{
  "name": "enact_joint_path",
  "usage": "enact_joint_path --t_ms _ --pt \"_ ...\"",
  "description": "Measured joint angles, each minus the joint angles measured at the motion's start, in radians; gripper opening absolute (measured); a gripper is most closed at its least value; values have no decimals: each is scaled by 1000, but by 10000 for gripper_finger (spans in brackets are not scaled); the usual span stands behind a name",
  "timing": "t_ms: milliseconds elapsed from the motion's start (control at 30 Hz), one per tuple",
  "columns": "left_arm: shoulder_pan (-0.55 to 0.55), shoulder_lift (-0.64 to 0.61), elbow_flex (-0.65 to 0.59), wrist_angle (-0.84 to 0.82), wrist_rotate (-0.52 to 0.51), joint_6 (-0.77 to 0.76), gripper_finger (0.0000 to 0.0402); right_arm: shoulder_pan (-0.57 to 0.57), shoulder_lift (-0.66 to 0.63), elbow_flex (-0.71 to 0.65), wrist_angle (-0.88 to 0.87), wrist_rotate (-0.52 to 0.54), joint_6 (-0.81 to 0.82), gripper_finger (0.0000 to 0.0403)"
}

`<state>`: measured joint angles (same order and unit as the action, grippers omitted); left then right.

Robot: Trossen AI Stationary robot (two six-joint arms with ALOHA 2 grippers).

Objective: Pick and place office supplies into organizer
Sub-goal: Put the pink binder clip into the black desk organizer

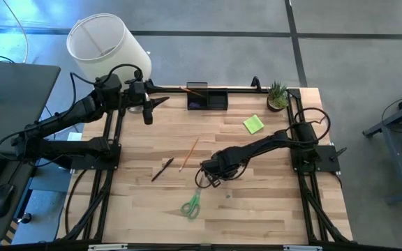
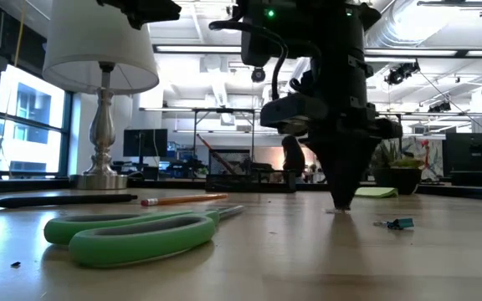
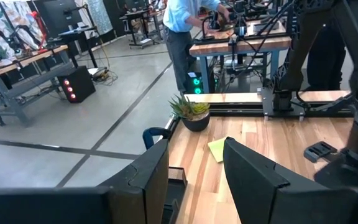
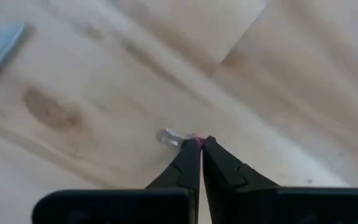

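From above, my right claw [image 1: 206,180] is down on the table [image 1: 271,209] near its middle. The green scissors [image 1: 191,205] lie just in front of it, toward the near edge; the orange pencil [image 1: 188,154] and a dark pen [image 1: 162,169] lie beyond it on its left. The lime sticky-note pad [image 1: 253,124] sits well off to the far right, and the black organizer [image 1: 207,100] stands at the far edge. My left claw [image 1: 147,111] hangs up by the lamp [image 1: 107,46], left of the organizer.

From table height, my right claw's tip [image 2: 341,203] touches the wood; a small clip [image 2: 396,223] lies just beside it.

My left wrist shows my fingers [image 3: 253,180] apart, empty, with the plant [image 3: 191,112] ahead.

My right wrist shows my fingers [image 4: 188,163] pinched together on a tiny pink-and-clear bit [image 4: 180,138] at their tips.
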<state>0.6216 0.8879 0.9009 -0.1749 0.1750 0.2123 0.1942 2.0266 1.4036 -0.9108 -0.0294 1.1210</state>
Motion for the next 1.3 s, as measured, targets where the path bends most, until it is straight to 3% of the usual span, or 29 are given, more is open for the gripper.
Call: enact_joint_path --t_ms 467,633,800,1000,1133,1300 --pt "0 0 0 1 -4 0 140 -76 -113 1 -14 94 -160 0" --pt "0 0 0 0 -4 2 140 -95 -138 3 -13 201 -224 0" --pt "0 0 0 -1 -4 4 140 -104 -126 3 -37 162 -462 10" --pt "0 0 0 -1 -8 4 140 -81 -117 3 -74 254 -701 71" --pt "0 0 0 -1 -8 4 140 -87 -117 3 -66 216 -825 106" --pt "0 0 0 -1 -7 4 140 -121 -117 -54 8 120 -887 110"
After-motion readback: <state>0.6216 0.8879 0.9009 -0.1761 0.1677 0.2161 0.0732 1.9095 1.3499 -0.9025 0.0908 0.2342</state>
